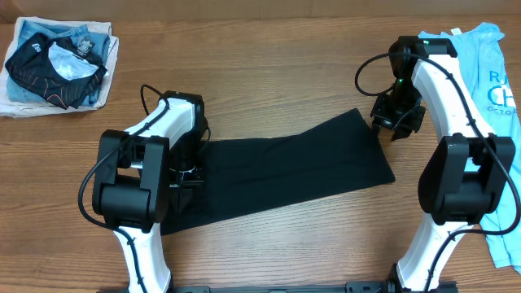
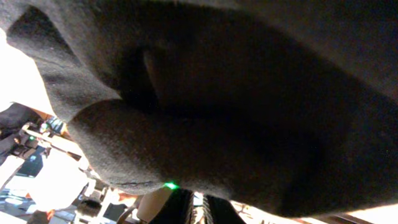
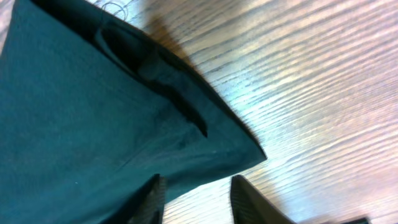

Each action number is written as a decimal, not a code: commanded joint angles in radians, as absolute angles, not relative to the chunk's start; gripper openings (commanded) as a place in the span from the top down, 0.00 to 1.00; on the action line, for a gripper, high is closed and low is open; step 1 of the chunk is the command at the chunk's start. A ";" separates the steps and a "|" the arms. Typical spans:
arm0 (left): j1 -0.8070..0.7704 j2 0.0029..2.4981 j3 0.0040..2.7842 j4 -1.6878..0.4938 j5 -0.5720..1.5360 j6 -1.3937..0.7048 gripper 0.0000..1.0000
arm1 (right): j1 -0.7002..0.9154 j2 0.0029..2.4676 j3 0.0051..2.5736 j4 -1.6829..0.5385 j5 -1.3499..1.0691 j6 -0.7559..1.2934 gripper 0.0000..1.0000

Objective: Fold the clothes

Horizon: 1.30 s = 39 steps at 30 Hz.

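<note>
T-shirt [image 1: 293, 167], plain black, lies as a long narrow band running diagonally across the table [image 1: 269, 65], near end by the left arm, far end by the right. No sleeves stick out, so the lengthwise folds read as done. My guess is the end-over-end fold is what's left.

Left tool [image 1: 187, 172] is pressed together over the band's left end. Black fabric is bunched right against its camera, so it looks to be pinching the shirt. Right tool [image 3: 196, 200] is spread, bare wood between its fingers, shirt corner just beside it, not held.

Table is brown wood grain. A light blue printed shirt [image 1: 498, 73] sits at the right edge, partly under the right arm. A pile of clothes [image 1: 57, 61] sits in the far left corner, well apart. Room beyond is bright blurred clutter in the left wrist view; can't make it out.
</note>
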<state>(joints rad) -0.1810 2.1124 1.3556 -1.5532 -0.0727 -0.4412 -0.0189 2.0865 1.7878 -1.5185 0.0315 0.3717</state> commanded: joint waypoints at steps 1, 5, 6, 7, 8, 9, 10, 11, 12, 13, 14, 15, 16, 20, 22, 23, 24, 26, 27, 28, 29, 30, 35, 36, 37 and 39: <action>-0.178 2.115 1.394 -1.567 -0.088 -0.434 0.92 | -0.024 2.075 1.795 -1.516 0.044 0.375 0.57; -0.178 2.115 1.465 -1.572 -0.084 -0.434 0.91 | -0.024 2.075 1.802 -1.510 0.034 0.374 0.41; -0.178 2.115 1.483 -1.568 -0.083 -0.434 0.90 | -0.024 2.075 1.802 -1.504 0.022 0.367 0.39; -0.178 2.115 1.500 -1.557 -0.078 -0.434 0.88 | -0.024 2.075 1.802 -1.496 0.006 0.363 0.37; -0.178 2.115 1.512 -1.547 -0.075 -0.434 0.86 | -0.024 2.075 1.802 -1.490 -0.006 0.359 0.37; -0.178 2.115 1.520 -1.534 -0.068 -0.434 0.84 | -0.024 2.075 1.802 -1.477 -0.026 0.350 0.37; -0.178 2.115 1.524 -1.510 -0.055 -0.434 0.82 | -0.023 2.075 1.802 -1.462 -0.052 0.331 0.39; -0.178 2.115 1.523 -1.487 -0.047 -0.434 0.80 | -0.021 2.075 1.802 -1.446 -0.074 0.317 0.41; -0.178 2.115 1.523 -1.460 -0.038 -0.434 0.79 | -0.019 2.075 1.800 -1.430 -0.097 0.303 0.46; -0.178 2.115 1.520 -1.436 -0.025 -0.434 0.78 | -0.016 2.075 1.796 -1.414 -0.112 0.294 0.50; -0.178 2.115 1.517 -1.416 -0.007 -0.434 0.78 | -0.012 2.075 1.791 -1.398 -0.121 0.287 0.57; -0.178 2.115 1.517 -1.409 0.006 -0.434 0.80 | -0.009 2.075 1.787 -1.387 -0.122 0.287 0.64; -0.178 2.115 1.515 -1.402 0.021 -0.434 0.88 | -0.005 2.076 1.780 -1.371 -0.121 0.286 0.71; -0.178 2.115 1.495 -1.397 0.020 -0.434 0.96 | 0.007 2.076 1.730 -1.302 -0.121 0.284 0.95; -0.178 2.115 1.478 -1.395 0.019 -0.435 0.96 | 0.007 2.077 1.697 -1.267 -0.121 0.284 0.96; -0.178 2.115 1.463 -1.386 0.019 -0.437 0.96 | 0.007 2.077 1.676 -1.245 -0.122 0.284 0.96; -0.178 2.115 1.445 -1.370 0.019 -0.447 0.96 | 0.007 2.077 1.656 -1.224 -0.122 0.284 0.96; -0.176 2.115 1.412 -1.332 0.019 -0.453 0.96 | 0.007 2.077 1.624 -1.188 -0.122 0.284 0.96; -0.172 2.115 1.394 -1.306 0.019 -0.453 0.96 | 0.007 2.077 1.603 -1.163 -0.122 0.284 0.96; -0.169 2.115 1.380 -1.286 0.019 -0.454 0.96 | 0.007 2.077 1.588 -1.146 -0.122 0.284 0.96; -0.163 2.115 1.362 -1.263 0.019 -0.456 0.96 | 0.007 2.077 1.574 -1.129 -0.123 0.284 0.96; -0.159 2.115 1.349 -1.248 0.019 -0.461 0.96 | 0.007 2.077 1.557 -1.109 -0.122 0.284 0.96; -0.131 2.115 1.303 -1.188 0.019 -0.465 0.95 | 0.007 2.077 1.483 -1.000 -0.133 0.285 0.96; -0.125 2.115 1.298 -1.176 0.019 -0.465 0.94 | 0.007 2.078 1.466 -0.975 -0.133 0.288 0.96; -0.120 2.115 1.294 -1.169 0.019 -0.465 0.92 | 0.007 2.078 1.454 -0.958 -0.133 0.289 0.96; -0.104 2.115 1.289 -1.161 0.019 -0.464 0.91 | 0.007 2.078 1.408 -0.904 -0.133 0.289 0.96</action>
<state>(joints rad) -0.1364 2.0731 1.3327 -1.2144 0.0601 -0.4465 0.0067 2.0865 1.4578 -0.9405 -0.1280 0.2878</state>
